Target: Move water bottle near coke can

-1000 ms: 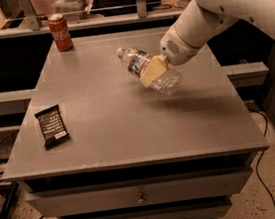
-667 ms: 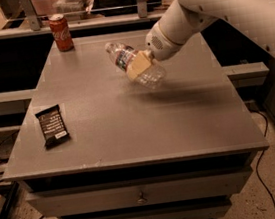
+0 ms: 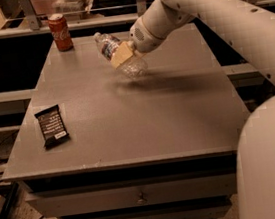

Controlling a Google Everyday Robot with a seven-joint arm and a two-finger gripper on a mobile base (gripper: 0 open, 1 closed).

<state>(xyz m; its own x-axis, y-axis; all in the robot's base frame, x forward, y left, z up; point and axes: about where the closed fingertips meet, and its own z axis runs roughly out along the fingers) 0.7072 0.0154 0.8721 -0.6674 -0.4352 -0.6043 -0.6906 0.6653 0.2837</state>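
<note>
The water bottle (image 3: 110, 49), clear crinkled plastic with a pale label near its neck, is held tilted above the table's far middle, its cap end pointing up and left. My gripper (image 3: 122, 56) is shut on the bottle's middle, with a tan finger pad across it. The white arm reaches in from the upper right. The red coke can (image 3: 60, 32) stands upright at the table's far left corner, a short way left of the bottle.
A flat dark snack wrapper (image 3: 52, 126) lies near the left front edge of the grey table (image 3: 144, 125). Drawers sit below the tabletop. The robot's white body fills the lower right. A railing and clutter stand behind the table.
My gripper has carried the bottle left and toward the far edge, closer to the coke can. The can and the wrapper have not moved.
</note>
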